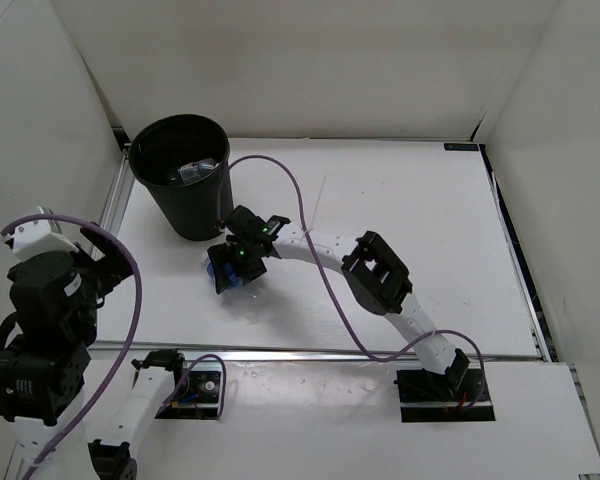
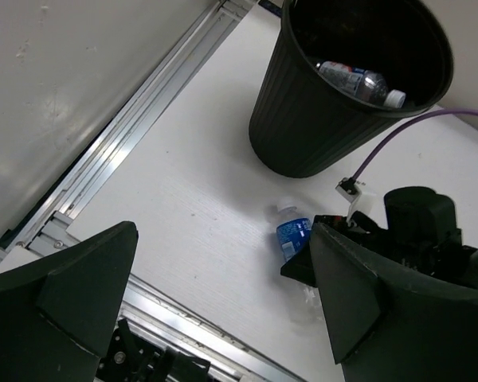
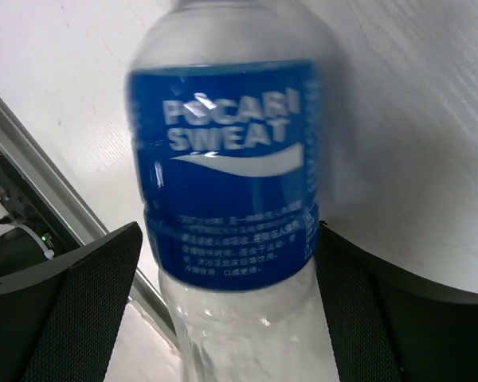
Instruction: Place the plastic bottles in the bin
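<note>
One plastic bottle, clear with a blue Pocari Sweat label, lies on the white table a little in front of the bin; it also shows as the bottle in the left wrist view. My right gripper is down over it, open. Its black pads sit on both sides of the body, very close to it, with a sliver of table showing on the left. The black round bin holds at least one more clear bottle. My left gripper hangs open and empty at the left, far from the bottle.
A purple cable runs from beside the bin along the right arm. An aluminium rail borders the table on the left, next to the white enclosure wall. A second rail crosses in front of the arm bases.
</note>
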